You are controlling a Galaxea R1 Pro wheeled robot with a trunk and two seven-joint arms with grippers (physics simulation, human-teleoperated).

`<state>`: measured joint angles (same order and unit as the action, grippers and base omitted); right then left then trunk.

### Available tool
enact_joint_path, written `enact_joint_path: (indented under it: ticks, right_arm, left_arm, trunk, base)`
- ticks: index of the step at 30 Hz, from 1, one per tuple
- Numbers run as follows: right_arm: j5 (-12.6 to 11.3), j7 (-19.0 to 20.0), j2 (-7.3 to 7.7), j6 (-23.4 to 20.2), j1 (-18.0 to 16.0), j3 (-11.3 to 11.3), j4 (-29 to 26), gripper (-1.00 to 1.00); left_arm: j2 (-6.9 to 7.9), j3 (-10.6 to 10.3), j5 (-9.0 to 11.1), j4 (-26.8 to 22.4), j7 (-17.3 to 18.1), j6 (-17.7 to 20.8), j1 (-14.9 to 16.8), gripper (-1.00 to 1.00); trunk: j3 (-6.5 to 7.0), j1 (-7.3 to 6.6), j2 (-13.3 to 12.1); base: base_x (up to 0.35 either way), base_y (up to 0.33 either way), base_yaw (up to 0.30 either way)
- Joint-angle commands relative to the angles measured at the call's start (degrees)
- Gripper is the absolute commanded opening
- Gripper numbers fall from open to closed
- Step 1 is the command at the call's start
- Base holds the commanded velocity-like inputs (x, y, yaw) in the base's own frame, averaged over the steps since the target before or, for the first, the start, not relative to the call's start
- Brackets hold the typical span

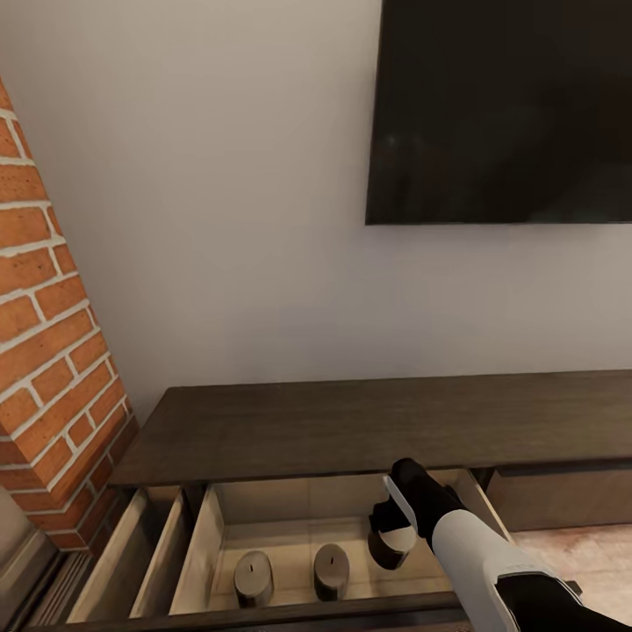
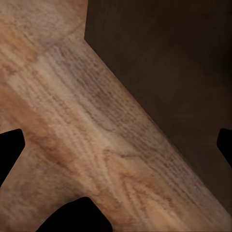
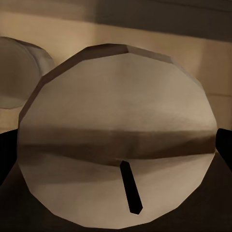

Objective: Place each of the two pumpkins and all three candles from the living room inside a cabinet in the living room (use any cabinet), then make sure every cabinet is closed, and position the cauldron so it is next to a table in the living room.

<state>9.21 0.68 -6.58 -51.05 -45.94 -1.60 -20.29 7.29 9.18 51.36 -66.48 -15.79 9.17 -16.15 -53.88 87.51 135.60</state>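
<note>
As seen head-on, right fingers (image 3: 223,147) wide around third candle (image 3: 116,135) in cabinet (image 1: 351,421) drawer.

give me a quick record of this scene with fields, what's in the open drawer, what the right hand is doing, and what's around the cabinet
cabinet: long dark-brown unit, one drawer pulled open
drawer contents: two candles standing, left and middle; a third candle at the right hand
right hand: reaching into the drawer, third candle close between its fingers; grip state unclear
left hand: over wood floor beside a dark panel
surroundings: brick fireplace to the left, dark screen on the wall
</note>
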Motion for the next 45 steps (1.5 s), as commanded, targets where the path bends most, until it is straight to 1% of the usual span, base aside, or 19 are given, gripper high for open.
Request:
enact_joint_path:
  ticks: [1,13,16,18,21,24,45]
  right_arm:
    - [0.1,0.3,-0.01,-0.28,-0.02,-0.09,-0.06,-1.0]
    - [0.13,0.17,-0.17,0.17,-0.02,-0.06,-0.03,-1.0]
    - [0.12,-1.27,-0.31,1.82,-0.02,-0.04,-0.02,-1.0]
    - [0.14,-4.56,-0.35,4.9,0.01,0.09,0.42,-1.0]
    - [0.06,-6.88,-0.37,6.92,0.0,0.07,2.63,-1.0]
    - [0.03,-7.97,-0.41,7.93,0.0,0.04,4.26,-1.0]
    - [-0.07,-8.5,-0.36,8.37,-0.05,-0.03,4.89,-1.0]
  left_arm:
    - [0.01,-0.04,0.42,-0.14,-0.28,0.22,-0.02,1.0]
    - [0.01,0.13,0.47,-0.14,0.49,0.24,-0.02,1.0]
    - [0.01,0.13,0.44,-0.14,0.49,0.24,-0.02,1.0]
    - [0.01,0.04,0.43,-0.13,0.5,0.23,-0.02,1.0]
    - [0.01,-0.1,0.42,-0.05,0.5,0.23,-0.02,1.0]
    - [0.01,-0.24,0.41,0.14,0.5,0.24,-0.02,1.0]
    - [0.01,-0.3,0.41,0.47,0.5,0.17,-0.02,1.0]
  trunk:
    - [-0.14,-0.01,0.03]
    - [-1.26,-0.01,0.03]
    - [-1.54,-0.01,0.03]
    - [-1.72,-0.01,0.03]
    - [-2.0,-0.01,0.03]
    - [-2.28,-0.01,0.03]
    - [-4.23,-0.01,0.03]
  base:
    - [0.0,0.0,0.0]
    - [0.0,0.0,0.0]
    - [0.0,0.0,0.0]
    - [0.0,0.0,0.0]
    - [0.0,0.0,0.0]
    - [0.0,0.0,0.0]
    - [0.0,0.0,0.0]
